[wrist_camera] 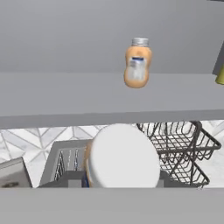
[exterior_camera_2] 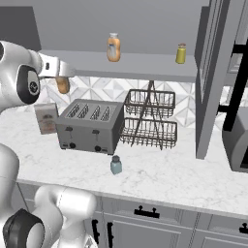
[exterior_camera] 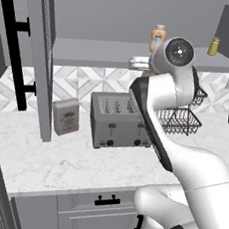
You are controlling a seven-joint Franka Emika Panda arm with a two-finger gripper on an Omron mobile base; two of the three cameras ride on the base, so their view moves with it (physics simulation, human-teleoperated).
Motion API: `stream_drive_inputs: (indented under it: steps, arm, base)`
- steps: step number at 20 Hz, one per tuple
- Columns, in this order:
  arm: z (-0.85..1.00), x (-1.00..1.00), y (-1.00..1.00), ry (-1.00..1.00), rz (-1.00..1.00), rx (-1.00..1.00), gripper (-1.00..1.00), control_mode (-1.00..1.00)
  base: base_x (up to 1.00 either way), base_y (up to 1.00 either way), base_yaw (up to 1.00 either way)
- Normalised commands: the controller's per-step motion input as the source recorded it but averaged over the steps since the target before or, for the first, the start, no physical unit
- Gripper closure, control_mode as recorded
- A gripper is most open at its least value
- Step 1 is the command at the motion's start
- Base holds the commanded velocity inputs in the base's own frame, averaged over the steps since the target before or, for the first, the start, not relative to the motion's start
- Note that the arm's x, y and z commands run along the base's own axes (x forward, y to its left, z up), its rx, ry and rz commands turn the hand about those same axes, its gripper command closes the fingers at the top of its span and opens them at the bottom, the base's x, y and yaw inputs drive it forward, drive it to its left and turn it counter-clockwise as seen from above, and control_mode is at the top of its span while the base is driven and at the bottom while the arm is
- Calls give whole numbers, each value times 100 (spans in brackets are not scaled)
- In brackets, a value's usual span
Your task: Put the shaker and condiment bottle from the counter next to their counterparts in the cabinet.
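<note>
My gripper [exterior_camera_2: 61, 76] is shut on the condiment bottle [exterior_camera_2: 63, 85], an orange squeeze bottle. It hangs under the hand, just below the front edge of the cabinet shelf [exterior_camera_2: 140, 67] and above the toaster. In the hand view its white cap [wrist_camera: 124, 161] looms close. On the shelf stand the counterparts: a matching orange bottle [exterior_camera_2: 114, 47] [wrist_camera: 137, 65] [exterior_camera: 158, 36] and a yellow-olive shaker [exterior_camera_2: 181, 54] [exterior_camera: 213, 47]. The pale teal shaker [exterior_camera_2: 116, 165] stands upright on the counter [exterior_camera_2: 160, 174] in front of the toaster.
A grey toaster [exterior_camera_2: 89, 126] [exterior_camera: 118, 119] sits on the counter, with a two-tier wire rack [exterior_camera_2: 147, 118] to its right and a small box [exterior_camera_2: 46, 117] to its left. The open cabinet door [exterior_camera: 40, 53] with its black bar handle [exterior_camera: 13, 51] hangs at the left.
</note>
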Motion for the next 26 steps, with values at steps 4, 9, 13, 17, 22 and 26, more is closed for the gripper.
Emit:
stream_drive_inputs:
  steps: [4, 9, 13, 17, 22, 26]
  arm:
    - [36, -20, -3, -17, -3, 0, 100, -100]
    - [28, 5, -4, -4, -1, 0, 100, -100]
    - [35, 25, -16, 0, -1, 0, 100, -100]
    - [24, 37, 0, 0, 0, 0, 100, -100]
    - [7, 14, 0, -3, 0, -6, 100, -100]
    - [0, 0, 0, -18, 0, -20, 100, -100]
  base:
    - [0, 0, 0]
    - [0, 0, 0]
    - [0, 0, 0]
    - [0, 0, 0]
    - [0, 0, 0]
    - [0, 0, 0]
